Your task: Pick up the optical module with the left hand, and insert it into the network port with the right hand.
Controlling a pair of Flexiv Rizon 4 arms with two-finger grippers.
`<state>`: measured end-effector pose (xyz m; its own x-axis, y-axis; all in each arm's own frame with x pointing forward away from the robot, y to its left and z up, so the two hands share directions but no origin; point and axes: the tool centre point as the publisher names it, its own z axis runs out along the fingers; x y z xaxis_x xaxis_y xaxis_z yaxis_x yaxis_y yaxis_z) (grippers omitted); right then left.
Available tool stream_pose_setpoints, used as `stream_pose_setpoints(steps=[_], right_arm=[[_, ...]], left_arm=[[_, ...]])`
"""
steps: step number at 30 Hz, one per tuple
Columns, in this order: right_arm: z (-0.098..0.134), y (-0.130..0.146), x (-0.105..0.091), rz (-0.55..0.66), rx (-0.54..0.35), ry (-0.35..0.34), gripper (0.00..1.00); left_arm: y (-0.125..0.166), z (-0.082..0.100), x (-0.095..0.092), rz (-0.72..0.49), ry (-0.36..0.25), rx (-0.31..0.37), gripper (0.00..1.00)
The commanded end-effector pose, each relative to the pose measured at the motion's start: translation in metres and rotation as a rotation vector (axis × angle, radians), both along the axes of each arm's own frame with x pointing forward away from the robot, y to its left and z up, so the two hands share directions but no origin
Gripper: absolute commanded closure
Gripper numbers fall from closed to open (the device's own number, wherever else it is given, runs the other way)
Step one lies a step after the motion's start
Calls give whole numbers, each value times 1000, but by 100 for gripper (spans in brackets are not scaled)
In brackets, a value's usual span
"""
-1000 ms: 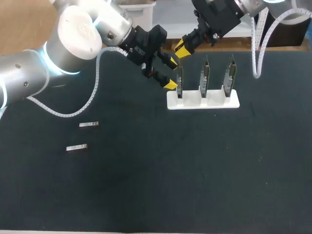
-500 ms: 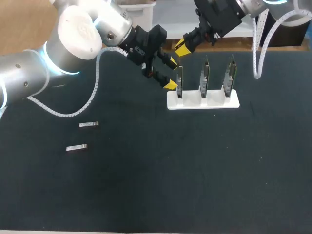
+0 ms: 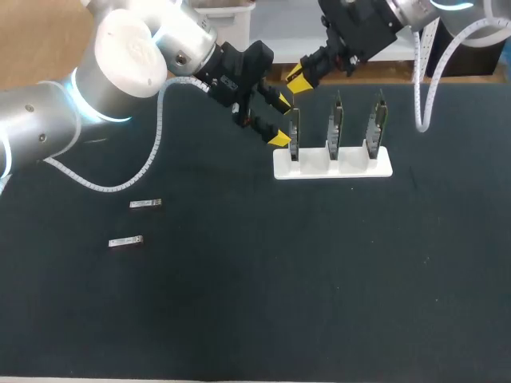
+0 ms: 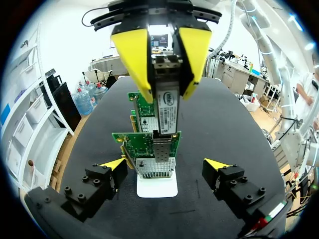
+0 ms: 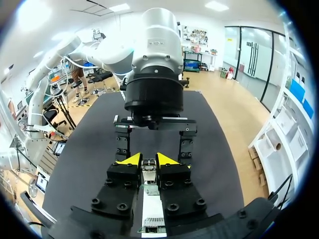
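two spare modules (image 3: 145, 204) lie at the left of the table (image 3: 239, 319), well apart from my left gripper (image 3: 282, 120), whose fingers stand wide apart astride the first network card (image 3: 294, 132) in the white stand (image 3: 351, 167), while my right gripper (image 3: 297, 80) clamps the optical module (image 4: 165, 112) upright, its lower end at that card's port (image 4: 159, 152).

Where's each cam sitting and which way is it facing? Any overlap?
Head: above and behind, looking down on the table; left arm and right arm show.
Left wrist: on the left arm, looking along the open left gripper at the card; right gripper faces it.
Right wrist: on the right arm, looking past the gripped module at the left arm.
Shared: both wrist views show the module.
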<state>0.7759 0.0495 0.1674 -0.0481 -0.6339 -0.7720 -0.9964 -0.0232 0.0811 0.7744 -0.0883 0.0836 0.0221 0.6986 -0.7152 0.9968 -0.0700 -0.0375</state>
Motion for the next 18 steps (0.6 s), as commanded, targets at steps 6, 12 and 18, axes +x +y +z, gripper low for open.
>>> stream_pose_setpoints(steps=[6, 12, 18], right_arm=[[-3, 0, -1, 1, -4, 5, 100], [-1, -1, -2, -6, 8, 4, 100], [4, -1, -2, -10, 25, -14, 100]], left_arm=[[0, 0, 0, 0, 1, 3, 0], [0, 0, 0, 0, 1, 3, 0], [0, 0, 0, 0, 1, 3, 0]])
